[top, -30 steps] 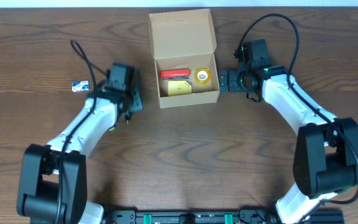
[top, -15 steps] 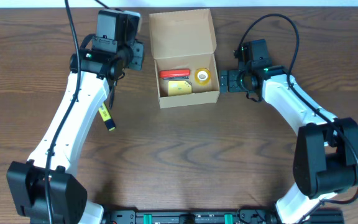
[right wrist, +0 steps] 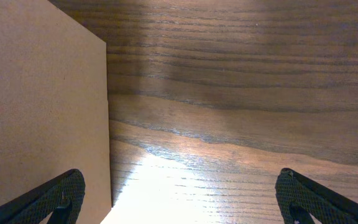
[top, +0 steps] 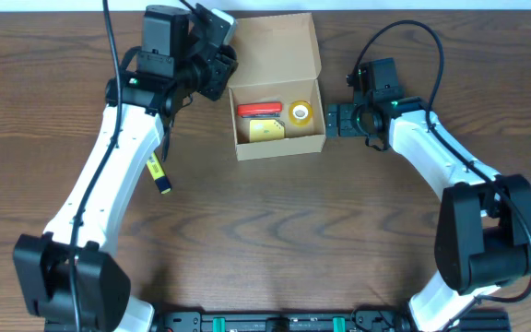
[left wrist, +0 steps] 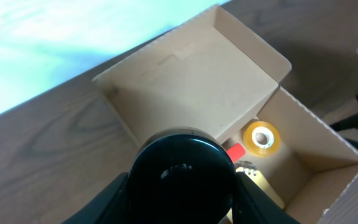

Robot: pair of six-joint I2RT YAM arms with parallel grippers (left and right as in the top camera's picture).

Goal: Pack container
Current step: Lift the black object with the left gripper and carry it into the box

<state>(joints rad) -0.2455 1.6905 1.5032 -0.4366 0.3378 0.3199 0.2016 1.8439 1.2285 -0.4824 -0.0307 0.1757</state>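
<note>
The container point(top: 277, 146) is a tan cardboard box with its flap lid point(top: 270, 46) open toward the back. Inside it lie a red item point(top: 258, 109), a yellow item point(top: 265, 130) and a yellow tape roll point(top: 300, 112). My left gripper point(top: 218, 66) hovers at the box's back left corner. In the left wrist view the left gripper point(left wrist: 182, 196) is shut on a glossy black round object point(left wrist: 184, 168), above the box's left wall. My right gripper point(top: 332, 120) stands open just outside the box's right wall point(right wrist: 42, 106), with nothing between its fingers point(right wrist: 64, 193).
A yellow marker point(top: 159, 173) lies on the wooden table point(top: 275, 221) left of the box, beside my left arm. The right arm stretches from the front right to the box's right side.
My left arm has lifted off the table and swung back and right to the box's back left corner with the black object. The yellow marker now shows. The right arm has not moved.
</note>
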